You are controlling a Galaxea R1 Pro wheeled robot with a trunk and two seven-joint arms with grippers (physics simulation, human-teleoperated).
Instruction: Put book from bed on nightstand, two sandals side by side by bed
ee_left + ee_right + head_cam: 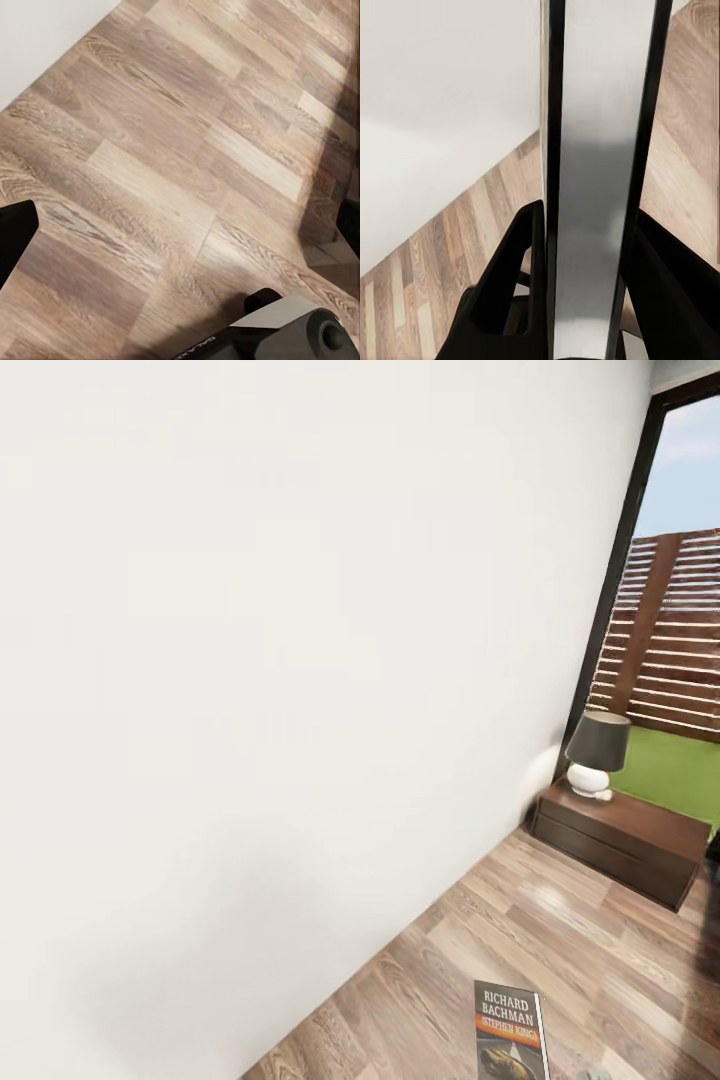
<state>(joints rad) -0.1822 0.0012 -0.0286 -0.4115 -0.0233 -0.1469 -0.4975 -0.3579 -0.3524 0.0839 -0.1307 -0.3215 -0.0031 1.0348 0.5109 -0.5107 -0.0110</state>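
- We find a plain white wall (300,660) taking up most of the head view, running back to the far right corner of the room.
- We record a wood-plank floor (560,930) along the foot of that wall; the same planks appear in the left wrist view (150,165) and beside the wall in the right wrist view (442,262).
- A tall black-framed window (625,550) stands at the right, with a slatted wooden fence (665,630), grass and sky beyond it.
- The nightstand (620,840), low and dark brown with drawer fronts, sits in the far corner against the wall, below the window.
- A lamp (595,755) with a dark shade and a white round base stands on the nightstand's top, at its wall end.
- The book (510,1030) shows at the bottom edge of the head view, upright, cover facing us, with the white "RICHARD BACHMAN" lettering and the orange band legible; it is well apart from the nightstand.
- In the right wrist view the book (596,172) shows edge-on between the two dark fingers; the right gripper (585,285) is clamped on it.
- The left gripper (180,225) hangs over bare floor with fingertips (15,232) at opposite edges of its view, jaws spread wide, holding nothing.
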